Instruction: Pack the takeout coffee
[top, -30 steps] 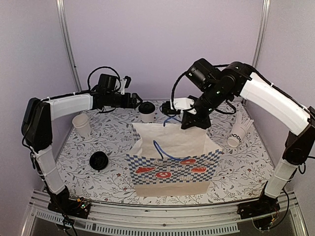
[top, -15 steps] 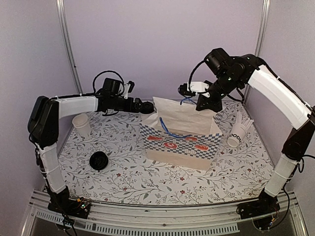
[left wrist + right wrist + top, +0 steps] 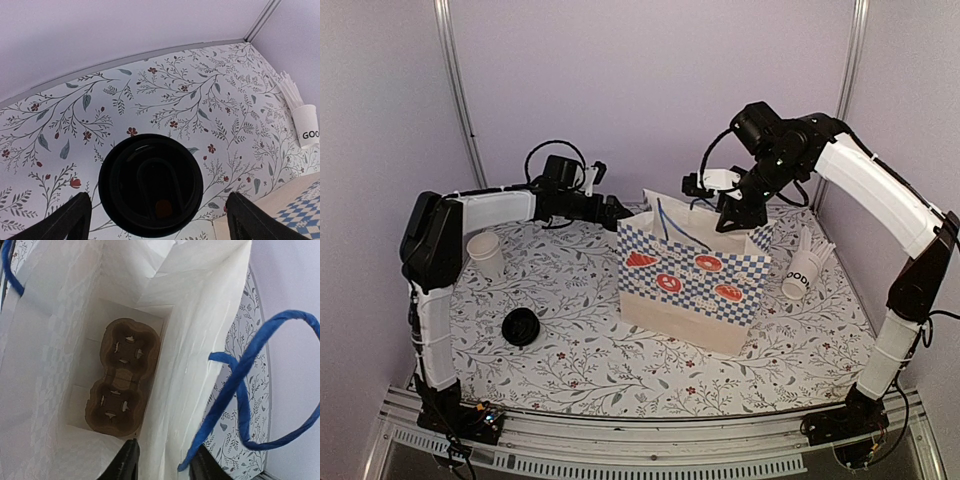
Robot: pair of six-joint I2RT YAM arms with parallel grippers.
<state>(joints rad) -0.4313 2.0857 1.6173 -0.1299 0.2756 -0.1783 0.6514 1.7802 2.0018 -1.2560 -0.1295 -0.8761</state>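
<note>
At the left of the top view, a plain paper cup (image 3: pixel 485 255) and a loose black lid (image 3: pixel 521 327) stand on the desk (image 3: pixel 580 370) and are best left untouched. The left gripper (image 3: pixel 156 212) is seen left of the upper centre, its jaws spread wide to either side of the takeout coffee (image 3: pixel 150 184). The coffee stands upright on the desk just left of the checkered bag (image 3: pixel 690 290) and fills the lower centre of the left wrist view; no contact is seen. The grip is judged best taken on the paper wall beneath the lid's rim and closed gently, so that nothing is crushed. The coffee should be kept upright while carried over the bag's rim and lowered into a well of the brown carrier (image 3: pixel 122 392) on the bag's floor. At the upper right, the right gripper (image 3: pixel 162 467) has its jaws partly apart with the bag's wall between them; whether the paper is pinched cannot be told. The mouth should be held wide and the blue handle (image 3: pixel 250 365) kept clear.
</note>
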